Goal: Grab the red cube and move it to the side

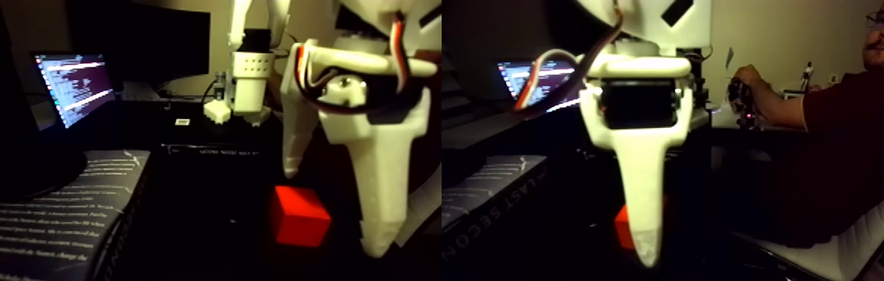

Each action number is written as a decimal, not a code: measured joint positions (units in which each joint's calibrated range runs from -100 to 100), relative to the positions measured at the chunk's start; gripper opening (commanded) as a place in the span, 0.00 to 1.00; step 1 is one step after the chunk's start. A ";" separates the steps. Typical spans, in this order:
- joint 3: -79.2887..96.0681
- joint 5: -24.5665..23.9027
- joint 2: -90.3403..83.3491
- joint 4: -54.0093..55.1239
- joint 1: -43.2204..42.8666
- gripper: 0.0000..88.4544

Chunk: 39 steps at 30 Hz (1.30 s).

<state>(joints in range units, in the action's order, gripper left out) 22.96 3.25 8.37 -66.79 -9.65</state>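
Open white gripper point(335, 213) just beside red cube point(300, 217), dark table point(216, 217).

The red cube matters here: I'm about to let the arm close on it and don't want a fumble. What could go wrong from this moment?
1. The red cube is not yet between the open gripper's fingers, so closing may push it sideways rather than pinch it.
2. The scene is dark and the surface black, so the cube's lower edges are hard to judge.
3. A book lies close at left; a knocked cube could stop against it.
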 measured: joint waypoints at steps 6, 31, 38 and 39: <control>-0.18 0.00 0.00 0.33 0.00 0.44; 0.91 -4.56 2.36 2.69 2.47 0.44; 0.91 -4.56 2.36 3.26 1.93 0.44; 0.91 -4.56 2.36 3.26 1.62 0.44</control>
<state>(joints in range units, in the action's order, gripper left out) 23.87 -1.31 10.73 -63.53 -8.03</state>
